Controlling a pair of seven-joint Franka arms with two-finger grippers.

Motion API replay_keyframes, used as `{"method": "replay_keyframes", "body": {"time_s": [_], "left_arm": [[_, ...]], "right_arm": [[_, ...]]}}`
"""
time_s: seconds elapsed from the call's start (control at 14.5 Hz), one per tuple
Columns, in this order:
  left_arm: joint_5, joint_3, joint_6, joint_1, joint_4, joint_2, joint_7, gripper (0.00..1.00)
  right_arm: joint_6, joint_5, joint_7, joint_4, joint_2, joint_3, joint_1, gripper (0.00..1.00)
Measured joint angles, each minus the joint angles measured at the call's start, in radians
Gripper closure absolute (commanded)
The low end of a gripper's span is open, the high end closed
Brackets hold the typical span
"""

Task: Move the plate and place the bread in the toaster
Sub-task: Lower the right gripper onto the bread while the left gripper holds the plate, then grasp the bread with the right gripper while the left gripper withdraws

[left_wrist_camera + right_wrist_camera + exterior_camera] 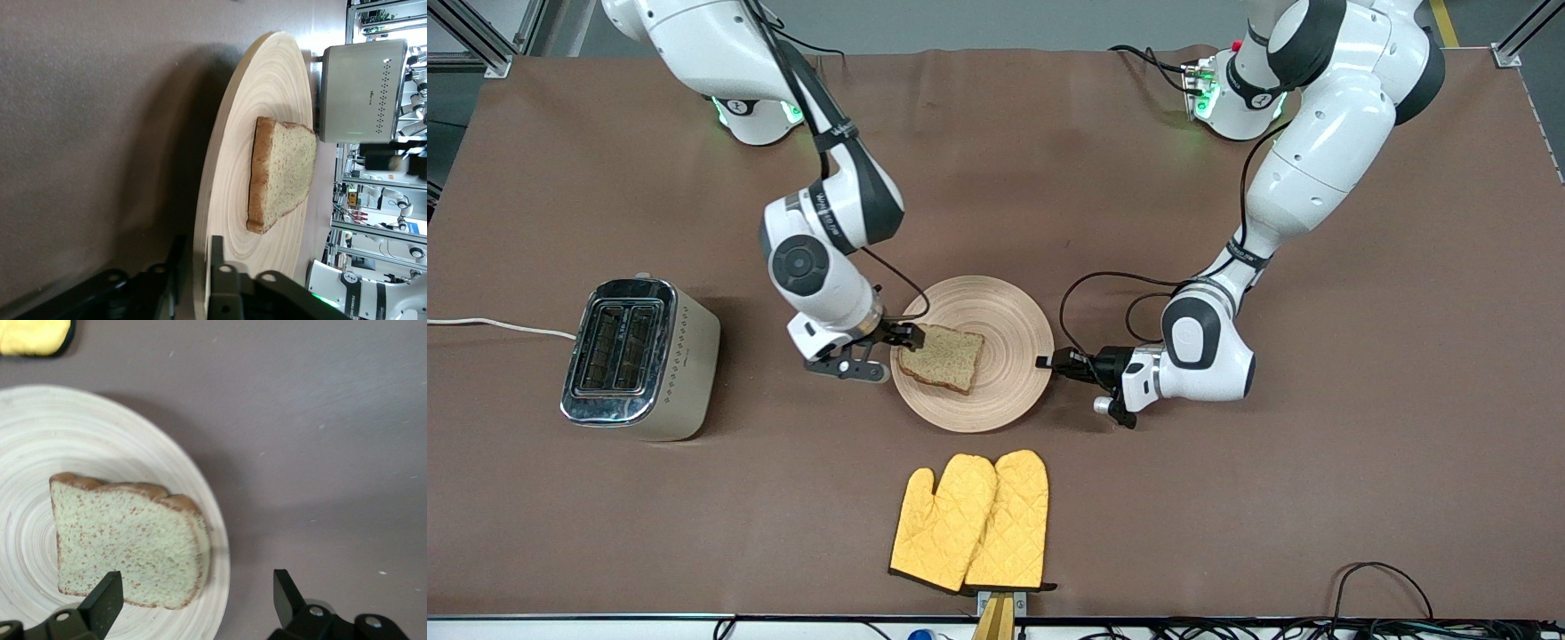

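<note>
The wooden plate [996,311] lies mid-table with the bread [943,356] on its half toward the right arm's end. The toaster [640,356] stands at the right arm's end, slots up and empty. My left gripper [1044,362] is shut on the plate's rim at the side toward the left arm's end; in the left wrist view its fingers [197,243] pinch the rim of the plate [267,87], one above and one under, with the bread [283,170] and toaster [360,87] past it. My right gripper [903,342] is open low over the bread's corner; in the right wrist view the gripper [195,592] straddles the bread [127,547] and plate rim [40,453].
A pair of yellow oven mitts [974,520] lies nearer the front camera than the plate, at the table's front edge; one corner shows in the right wrist view [33,335]. The toaster's white cord [498,324] runs off the table's end.
</note>
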Motion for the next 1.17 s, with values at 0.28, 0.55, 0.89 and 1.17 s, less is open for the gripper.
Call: {"method": "replay_keyframes", "body": {"time_s": [0.28,0.55,0.89,1.17], "left_arm": [[0.0,-0.001,0.07,0.009,0.01,-0.044,-0.012,0.0],[0.06,0.001,0.108,0.012,-0.013,-0.175,-0.19,0.0],[0.456,0.001,0.076,0.02,-0.026,-0.305,-0.683,0.0],[0.681,0.012,-0.065,0.023,-0.03,-0.439,-0.964,0.0]], "right_arm": [[0.018,0.0,0.0,0.0,0.051,-0.003,0.016,0.48],[0.025,0.0,0.0,0.001,0.067,-0.011,0.015,0.51],[0.024,0.0,0.0,0.005,0.067,-0.011,0.015,0.53],[0.024,0.0,0.002,0.011,0.067,-0.01,0.017,0.55]]}}
